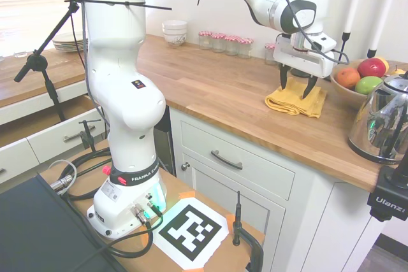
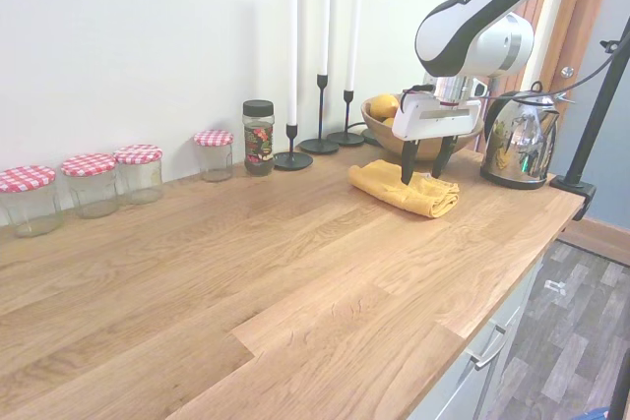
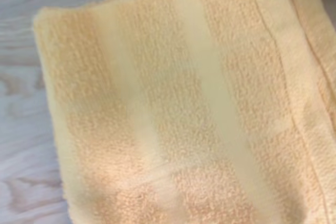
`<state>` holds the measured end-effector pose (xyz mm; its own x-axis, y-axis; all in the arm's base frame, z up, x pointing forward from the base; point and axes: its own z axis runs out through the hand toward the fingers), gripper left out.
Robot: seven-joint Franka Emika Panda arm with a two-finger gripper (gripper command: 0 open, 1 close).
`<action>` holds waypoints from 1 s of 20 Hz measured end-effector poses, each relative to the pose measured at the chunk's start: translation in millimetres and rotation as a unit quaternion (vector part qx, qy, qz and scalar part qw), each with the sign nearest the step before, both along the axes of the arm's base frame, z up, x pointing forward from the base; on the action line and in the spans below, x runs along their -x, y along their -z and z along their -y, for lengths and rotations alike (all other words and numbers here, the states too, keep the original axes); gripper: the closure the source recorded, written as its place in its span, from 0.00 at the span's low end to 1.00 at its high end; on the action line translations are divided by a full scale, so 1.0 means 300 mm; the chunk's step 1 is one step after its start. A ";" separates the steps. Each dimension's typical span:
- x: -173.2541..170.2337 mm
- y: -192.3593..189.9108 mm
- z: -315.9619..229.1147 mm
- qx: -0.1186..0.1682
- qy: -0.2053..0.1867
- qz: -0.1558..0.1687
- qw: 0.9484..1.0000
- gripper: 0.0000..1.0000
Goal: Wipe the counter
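From the first exterior view, the counter (image 1: 223, 93) runs long and honey-brown over white cabinets, its front edge slanting down toward the right. The tool (image 1: 296, 91) hangs over a folded yellow towel (image 1: 296, 101) near the counter's right end, its two dark fingers spread apart with their tips at the cloth, gripping nothing. Bare wood stretches wide to the left of the towel, between it and the front edge too. Just right of the towel sits a bowl (image 1: 347, 93) holding red, orange and green fruit, partly cut off behind a shiny kettle (image 1: 386, 122) that stands close to the front edge. Along the wall stand small jars (image 1: 224, 42) with checked lids and a stack of white bowls (image 1: 174, 32); whether the jars hold anything is too small to tell.

From the second exterior view, the tool (image 2: 425, 168) again stands open over the towel (image 2: 404, 188), fingertips touching or just above it; I cannot tell which. Open planks fill the whole near half of the counter (image 2: 246, 282). Four clear jars (image 2: 94, 185) by the wall look empty; a taller dark-lidded jar (image 2: 259, 137) holds something dark. Three black candlesticks (image 2: 320, 95) stand behind, the middle candle's top cut off.

In the wrist view, the towel (image 3: 184, 108) fills nearly everything, blurred, with the counter (image 3: 21, 129) at one side.
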<state>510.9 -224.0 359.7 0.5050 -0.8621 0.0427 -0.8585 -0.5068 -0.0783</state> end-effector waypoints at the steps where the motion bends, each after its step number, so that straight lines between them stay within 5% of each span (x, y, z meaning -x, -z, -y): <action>1: 0.004 0.013 -0.001 0.000 0.000 -0.001 1.000 0.00; 6: 0.017 0.082 -0.007 -0.001 0.000 -0.008 1.000 0.00; 7: 0.015 0.086 -0.006 -0.002 0.000 -0.007 1.000 1.00; 20: 0.018 0.093 -0.006 -0.010 -0.015 0.000 1.000 1.00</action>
<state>505.3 -222.1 331.7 0.5298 -0.8477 0.0256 -0.8434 -0.5298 -0.0889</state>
